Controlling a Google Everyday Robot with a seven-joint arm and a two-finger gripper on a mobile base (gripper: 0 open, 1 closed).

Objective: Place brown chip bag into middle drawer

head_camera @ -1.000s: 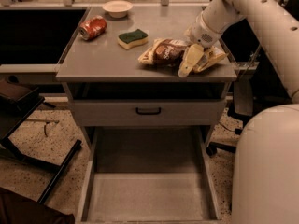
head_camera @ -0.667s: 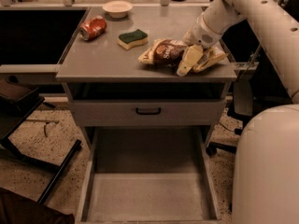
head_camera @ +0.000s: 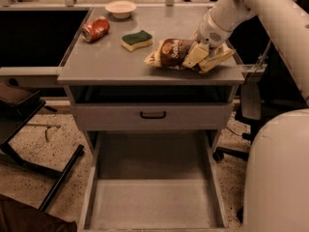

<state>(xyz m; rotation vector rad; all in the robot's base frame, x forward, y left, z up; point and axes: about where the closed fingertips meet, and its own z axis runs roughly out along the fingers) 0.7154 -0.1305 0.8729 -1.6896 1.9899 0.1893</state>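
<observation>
The brown chip bag lies flat on the cabinet top, right of centre, with its dark middle and pale ends showing. My gripper reaches down from the upper right and sits across the bag's middle, hiding part of it. The middle drawer is pulled fully out below, towards the camera, and its flat grey floor is bare.
A green-and-yellow sponge, a red soda can and a small white bowl are on the cabinet top. A shut drawer front with a black handle is above the open drawer. My white arm and body fill the right side.
</observation>
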